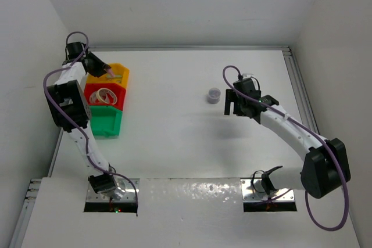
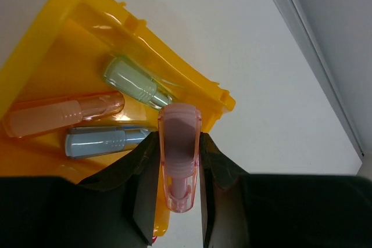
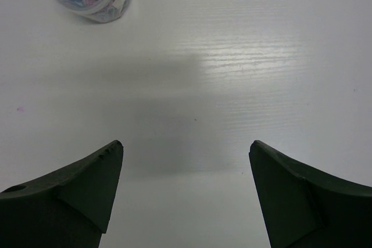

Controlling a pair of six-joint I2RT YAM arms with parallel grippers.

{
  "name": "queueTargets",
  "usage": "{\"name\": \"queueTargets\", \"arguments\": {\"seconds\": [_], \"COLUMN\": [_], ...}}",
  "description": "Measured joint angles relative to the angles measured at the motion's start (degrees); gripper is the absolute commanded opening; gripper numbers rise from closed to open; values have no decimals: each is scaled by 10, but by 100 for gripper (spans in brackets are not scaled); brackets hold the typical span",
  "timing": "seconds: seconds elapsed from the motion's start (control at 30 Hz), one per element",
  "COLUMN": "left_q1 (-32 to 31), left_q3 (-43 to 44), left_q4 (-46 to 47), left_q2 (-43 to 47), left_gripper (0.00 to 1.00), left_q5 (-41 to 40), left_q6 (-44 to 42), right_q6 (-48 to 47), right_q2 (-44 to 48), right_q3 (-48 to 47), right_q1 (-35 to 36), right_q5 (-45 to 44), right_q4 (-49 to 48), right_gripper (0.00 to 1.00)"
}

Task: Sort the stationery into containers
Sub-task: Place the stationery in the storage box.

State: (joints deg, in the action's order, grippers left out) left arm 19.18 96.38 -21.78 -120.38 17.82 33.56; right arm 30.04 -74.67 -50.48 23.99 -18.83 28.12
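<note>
This is a robotics lab test cell. A bare white table (image 1: 186, 143) is boxed in by plain white walls (image 1: 186, 4), with an aluminium rail (image 1: 300, 94) along its edge. Two white arms (image 1: 290, 129) are bolted at its near side (purple cables (image 1: 224, 76) loop off them), and three small coloured plastic bins (image 1: 106, 125) sit in a row.

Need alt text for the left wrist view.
The left gripper is shut on a pink translucent capsule-shaped piece at the rim of a yellow-orange plastic bin. Inside it lie a green capsule piece, an orange capsule piece and a blue capsule piece.
</note>
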Motion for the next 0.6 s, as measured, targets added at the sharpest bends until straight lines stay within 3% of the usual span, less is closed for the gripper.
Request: {"name": "queueTargets", "arguments": {"seconds": [0.13,0.4,0.47,0.5,0.57,0.6], "left_q1": [-7,1,1,1,1,1], "left_q3": [12,19,18,17,17,18], "left_q4": [-4,10,10,10,12,13], "left_q2": [-15,-16,-16,-16,-16,-16], "left_gripper": [0,22,33,48,62,64], "left_q5": [-9,-37,-40,-42,-43,-44], "left_q6": [5,-12,-17,-18,-23,-24], "right_q6": [0,-2,-7,-12,-23,-29], "right_q2": [-23,-44,-51,-55,-67,-75], "right_q3": [-5,-12,-20,-26,-40,-47], "right_q1": [-3,-3,-3,-3,-3,-3], "right_q5": [-2,15,25,31,44,49], "right_q4": [1,0,-3,-5,-11,-15], "right_gripper": [88,88,89,91,97,98]}}
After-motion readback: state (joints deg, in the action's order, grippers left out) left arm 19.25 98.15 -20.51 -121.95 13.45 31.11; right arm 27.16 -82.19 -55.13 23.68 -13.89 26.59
